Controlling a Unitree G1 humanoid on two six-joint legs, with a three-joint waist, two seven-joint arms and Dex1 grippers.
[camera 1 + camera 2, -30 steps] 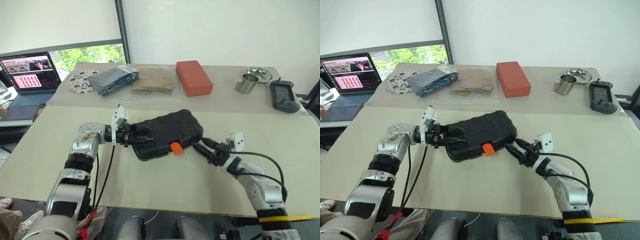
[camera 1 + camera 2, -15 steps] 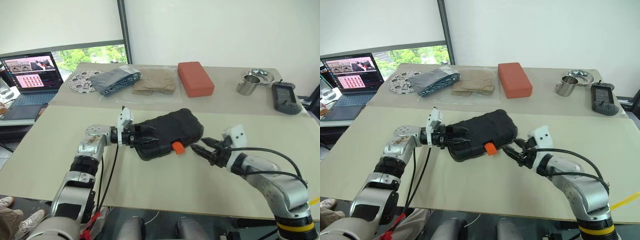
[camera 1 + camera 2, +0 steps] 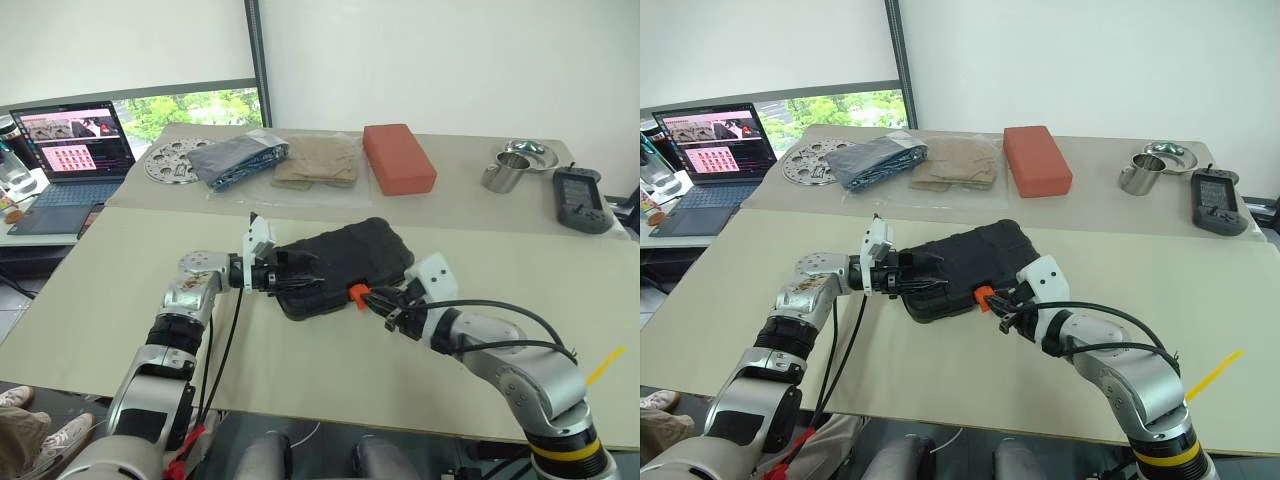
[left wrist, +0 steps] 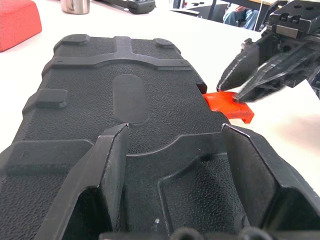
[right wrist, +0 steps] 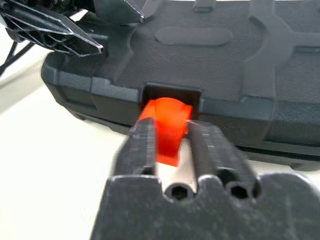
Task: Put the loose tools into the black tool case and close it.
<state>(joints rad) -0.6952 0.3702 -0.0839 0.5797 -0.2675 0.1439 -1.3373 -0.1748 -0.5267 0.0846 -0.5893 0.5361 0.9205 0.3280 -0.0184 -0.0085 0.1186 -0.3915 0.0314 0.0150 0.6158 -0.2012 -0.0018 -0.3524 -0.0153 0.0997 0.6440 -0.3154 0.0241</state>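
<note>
Meanwhile, on the near beige table (image 3: 120, 300), the black tool case (image 3: 345, 262) lay with its lid down, its long axis running diagonally from the robot's near left toward the far right, and its orange latch (image 3: 356, 293) on the long side that faced the robot. The right gripper (image 3: 1004, 307) had its two black fingers clenched on that latch: the right wrist view showed the orange tab (image 5: 166, 128) standing between the fingers (image 5: 141, 150), directly ahead of them and sticking out from the case's front wall. The left gripper (image 3: 292, 272) met the case end-on at its near-left short end, its fingers (image 4: 107, 165) spread wide with the pair lying over the ribbed lid, bracing rather than pinching as far as could be judged. Of the two arms, the right one sat at the latch, so the fastening move appeared to fall to it, with the latch needing to be pushed toward the case wall it faced. No loose tools lay on the table. Well beyond, on the far table, sat a red-orange block (image 3: 399, 157), folded cloths (image 3: 275, 162) and a steel cup (image 3: 499, 171).
</note>
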